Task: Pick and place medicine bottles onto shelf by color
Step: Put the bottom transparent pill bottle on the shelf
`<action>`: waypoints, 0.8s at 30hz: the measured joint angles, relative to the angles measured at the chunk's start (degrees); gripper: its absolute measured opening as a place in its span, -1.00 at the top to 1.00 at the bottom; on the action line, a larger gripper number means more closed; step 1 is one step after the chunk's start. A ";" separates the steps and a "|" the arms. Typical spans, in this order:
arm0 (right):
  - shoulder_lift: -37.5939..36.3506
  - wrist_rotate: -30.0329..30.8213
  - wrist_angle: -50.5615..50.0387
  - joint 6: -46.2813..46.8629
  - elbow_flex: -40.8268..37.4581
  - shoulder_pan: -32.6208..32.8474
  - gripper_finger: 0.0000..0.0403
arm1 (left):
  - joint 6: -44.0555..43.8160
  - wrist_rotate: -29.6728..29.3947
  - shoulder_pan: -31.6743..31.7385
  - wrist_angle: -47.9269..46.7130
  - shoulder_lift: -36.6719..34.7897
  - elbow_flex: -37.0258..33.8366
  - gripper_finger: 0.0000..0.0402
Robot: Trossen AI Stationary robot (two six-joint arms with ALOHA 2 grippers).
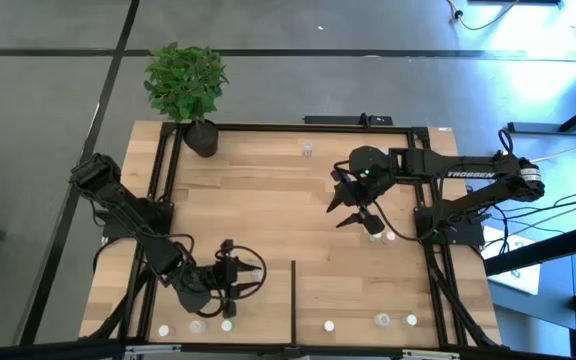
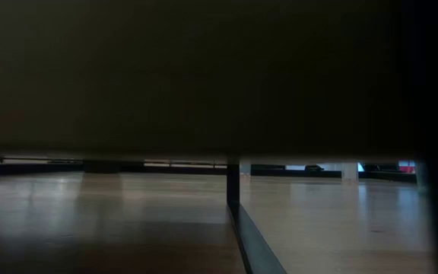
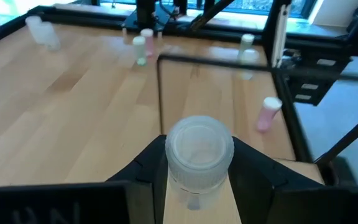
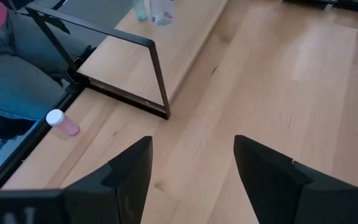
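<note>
The left gripper is clamping its jaws on a clear medicine bottle over the shelf's far right corner, beside three more bottles. The right gripper is hovering, jaws spread and empty, near the right rail, a white-capped bottle just beside it on the desk.

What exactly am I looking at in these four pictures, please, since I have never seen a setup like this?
Two dark robot arms work at a wooden table. One picture looks straight down from above, one looks level from table height and is mostly dark, and two come from cameras on the arms' wrists. Small bottles lie scattered, with a potted plant in a corner. The left gripper, near the front edge, holds a white-capped bottle between its fingers. The right gripper hangs open and empty over bare wood, near a pink bottle.
</note>
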 joint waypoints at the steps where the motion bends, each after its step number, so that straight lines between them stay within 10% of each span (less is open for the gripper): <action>1: 0.00 0.00 0.03 0.00 0.00 0.00 -0.13 | 1.15 0.22 -0.02 -0.02 0.00 0.89 0.39; 10: 0.00 0.02 0.09 0.00 0.00 0.00 -0.13 | 14.04 1.96 -1.36 -0.05 3.98 9.77 0.39; 24: 0.00 0.02 0.39 0.00 0.00 0.00 -0.13 | 9.26 11.69 -2.82 -2.60 7.39 11.78 0.39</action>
